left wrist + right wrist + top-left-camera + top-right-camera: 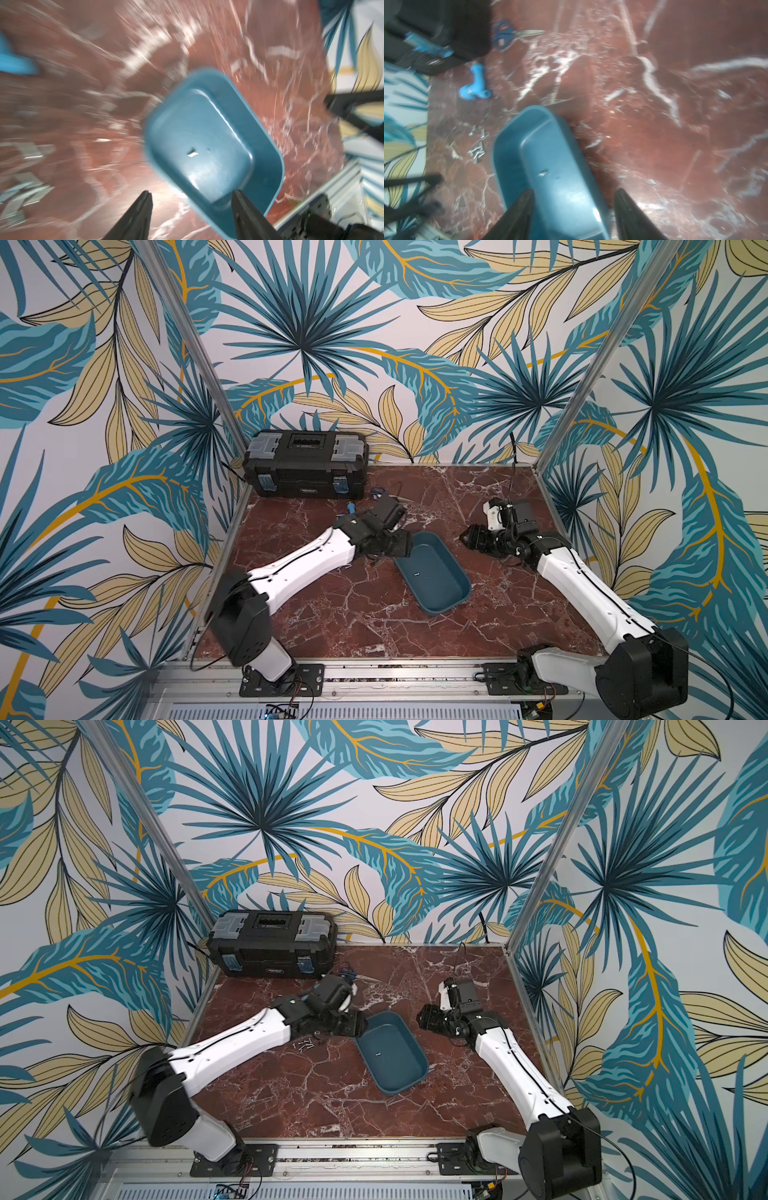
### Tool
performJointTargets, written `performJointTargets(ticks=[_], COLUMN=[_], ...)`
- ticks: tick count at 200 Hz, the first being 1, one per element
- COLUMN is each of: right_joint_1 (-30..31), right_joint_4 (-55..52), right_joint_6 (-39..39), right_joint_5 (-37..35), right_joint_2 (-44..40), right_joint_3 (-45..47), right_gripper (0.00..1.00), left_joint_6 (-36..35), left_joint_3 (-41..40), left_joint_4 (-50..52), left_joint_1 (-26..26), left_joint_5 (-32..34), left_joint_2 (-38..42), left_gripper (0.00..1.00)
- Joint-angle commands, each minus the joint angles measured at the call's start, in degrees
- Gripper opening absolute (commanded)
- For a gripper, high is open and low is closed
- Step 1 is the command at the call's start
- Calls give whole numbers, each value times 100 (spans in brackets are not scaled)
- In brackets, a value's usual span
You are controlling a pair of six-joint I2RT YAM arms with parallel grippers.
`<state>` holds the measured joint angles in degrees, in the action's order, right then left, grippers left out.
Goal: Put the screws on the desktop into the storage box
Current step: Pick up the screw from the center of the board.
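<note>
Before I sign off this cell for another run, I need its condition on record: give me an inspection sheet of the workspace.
Surface: desktop, red-brown marbled, no damage seen.
Job's things: one screw in the storage box; loose screws clustered beside it.
Clutter: black toolbox, scissors, blue pipe fitting, all rearward.
Grippers: left gripper open at the box's end; right gripper open beside it.
Cables: thin black cable at the rear.
Surroundings: leaf-print walls, aluminium rails.

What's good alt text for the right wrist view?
The open right gripper hangs beside the teal storage box, which holds a single screw. More screws lie loose on the marble desktop beside the box; a blue pipe fitting, scissors and a black toolbox sit beyond them.
</note>
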<state>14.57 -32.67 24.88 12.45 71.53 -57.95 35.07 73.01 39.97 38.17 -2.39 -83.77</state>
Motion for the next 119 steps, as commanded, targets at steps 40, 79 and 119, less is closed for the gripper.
performJointTargets(ticks=[40,79,119], right_joint_1=[1989,2898,3485], right_joint_4=[-539,-615,-1210], right_joint_6=[-186,-277,-409], right_joint_5=[-100,-429,-1002], right_joint_2=[1631,3128,4804], right_joint_3=[-1635,-2810,-4576], right_gripper=[55,53,48], left_joint_6=[-583,-956,-1173], left_joint_3=[-1356,-1246,-1401], left_joint_4=[1766,2264,2300], left_joint_1=[-2408,-2604,-2620], left_joint_5=[710,1114,1298], left_joint_2=[2643,3230,3526], left_gripper=[65,65,70])
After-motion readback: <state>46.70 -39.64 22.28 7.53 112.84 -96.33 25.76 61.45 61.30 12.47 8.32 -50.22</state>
